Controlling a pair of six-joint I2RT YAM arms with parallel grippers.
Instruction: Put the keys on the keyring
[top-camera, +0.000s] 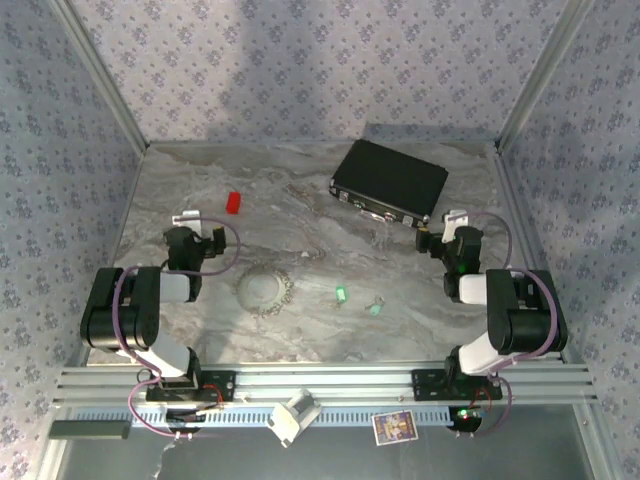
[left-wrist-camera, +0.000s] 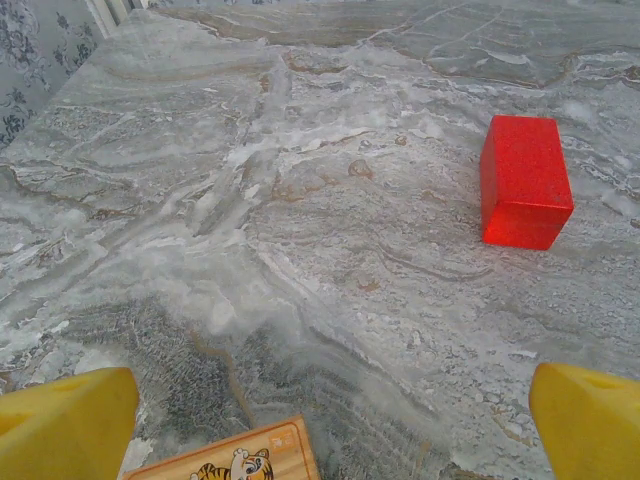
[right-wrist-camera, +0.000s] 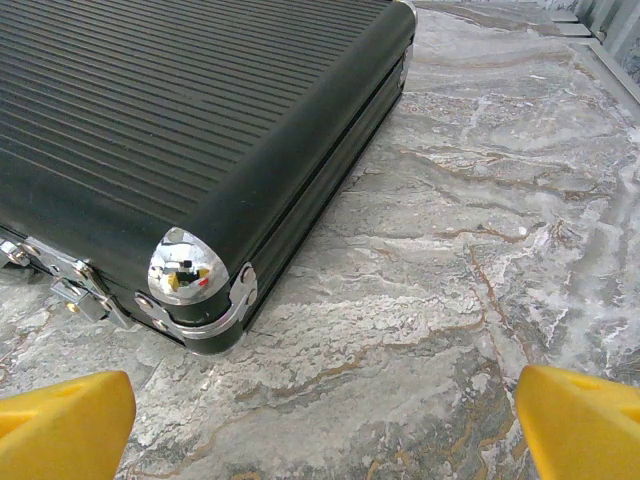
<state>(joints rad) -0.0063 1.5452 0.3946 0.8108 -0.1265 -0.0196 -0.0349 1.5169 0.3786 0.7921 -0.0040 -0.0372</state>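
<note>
The keyring, a thin silvery toothed ring, lies on the marble table just right of my left arm. Two small keys with mint-green heads rest to its right, one key nearer the ring and another key further right. My left gripper hovers behind and left of the ring, open, with the edge of a tan wooden block showing between its yellow fingertips. My right gripper stands open at the near right corner of the black case, yellow fingertips wide apart and nothing between them.
A black ribbed case with chrome corners lies at the back right. A red block sits ahead of the left gripper. The edge of a tan wooden block with a tiger print lies under the left gripper. Patterned walls enclose the table.
</note>
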